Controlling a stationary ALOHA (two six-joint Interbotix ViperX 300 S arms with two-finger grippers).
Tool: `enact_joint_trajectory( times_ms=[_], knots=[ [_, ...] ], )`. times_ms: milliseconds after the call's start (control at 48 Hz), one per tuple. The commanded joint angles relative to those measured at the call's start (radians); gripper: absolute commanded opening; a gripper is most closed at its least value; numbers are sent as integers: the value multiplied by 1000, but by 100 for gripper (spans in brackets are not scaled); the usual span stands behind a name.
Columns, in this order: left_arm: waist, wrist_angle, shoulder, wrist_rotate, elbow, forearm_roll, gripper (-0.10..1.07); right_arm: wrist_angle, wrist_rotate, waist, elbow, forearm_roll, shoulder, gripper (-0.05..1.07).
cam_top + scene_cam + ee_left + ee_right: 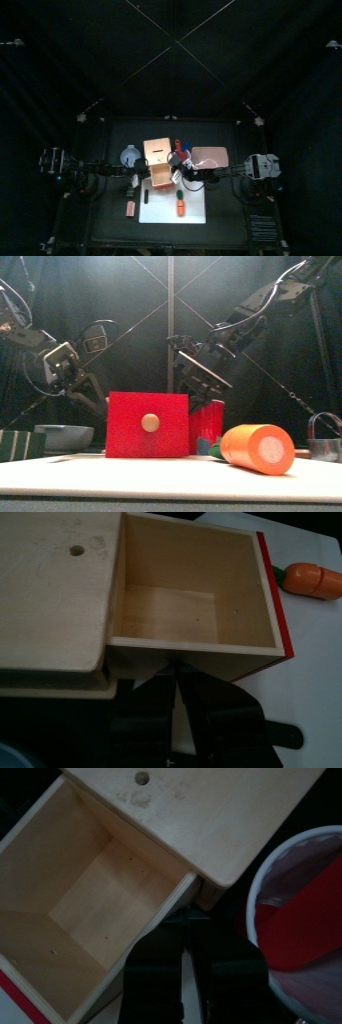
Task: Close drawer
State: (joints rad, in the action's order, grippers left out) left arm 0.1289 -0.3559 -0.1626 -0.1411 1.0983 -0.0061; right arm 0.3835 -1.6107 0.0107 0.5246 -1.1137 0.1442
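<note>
Left wrist view: the left gripper (181, 690) hangs at the side wall of the drawer (187, 597), its jaws about half open and most likely gripping that wall. The right gripper (185, 958), jaws nearly together and empty, sits near the box's top board (201, 813), beside a white bowl (301, 918) with red inside. Pulled well out of the wooden box (158, 152) at mid-table, the drawer stands empty, its red front panel (148, 424) facing the near edge, likely left so for a push shut. An orange toy carrot (257, 448) lies to the right on the table (160, 481); a grey bowl (63, 437) sits far left.
</note>
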Motion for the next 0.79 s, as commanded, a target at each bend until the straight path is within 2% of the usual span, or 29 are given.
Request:
enact_joint_trajectory(
  times_ms=[0,396,771],
  knots=[
    [12,-14,-12,2,-31,-3,52,-6,2,0,-15,-3,-20,24],
    [5,-2,-25,-3,-17,-3,52,-6,2,18,-26,-8,-14,24],
    [3,29,-81,-3,18,-14,52,-5,0,18,-23,12,-15,24]
  ],
)
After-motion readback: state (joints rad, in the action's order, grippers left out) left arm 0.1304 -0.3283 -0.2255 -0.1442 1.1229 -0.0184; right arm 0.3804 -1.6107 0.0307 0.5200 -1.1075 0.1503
